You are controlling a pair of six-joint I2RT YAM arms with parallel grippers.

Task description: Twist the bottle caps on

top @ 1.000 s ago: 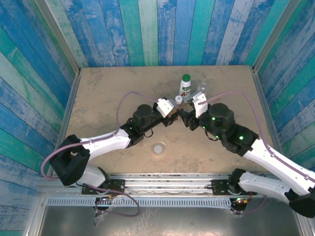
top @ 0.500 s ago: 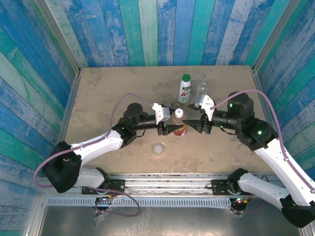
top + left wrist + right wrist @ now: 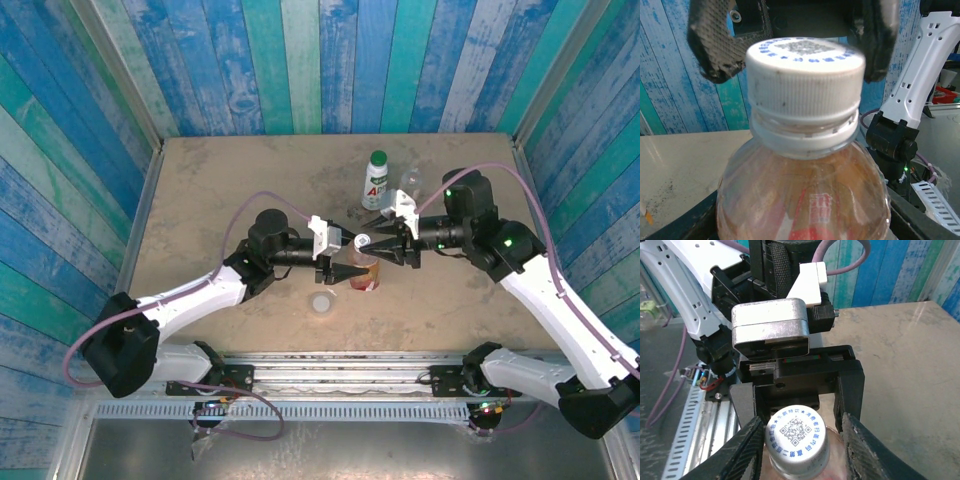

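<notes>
1. Left wrist view: left tool (image 3: 352,271) is clamped on the amber bottle (image 3: 805,200), mid counter (image 3: 200,190).
2. Right tool (image 3: 805,450) straddles the white cap (image 3: 805,75); cannot tell if it grips.
3. Bottle likely light and squashy; take the cap's ribbed rim.

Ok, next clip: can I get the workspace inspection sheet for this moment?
Surface: beige table.
Job's things: amber bottle with white cap on its neck; white bottle, green cap on; clear bottle; grey cap loose on table.
Clutter: nothing seen.
Grippers: left gripper clamps amber bottle; right gripper, fingers flanking white cap, contact unclear.
Cables: purple cable looped along each arm.
Surroundings: blue-green plank walls.
</notes>
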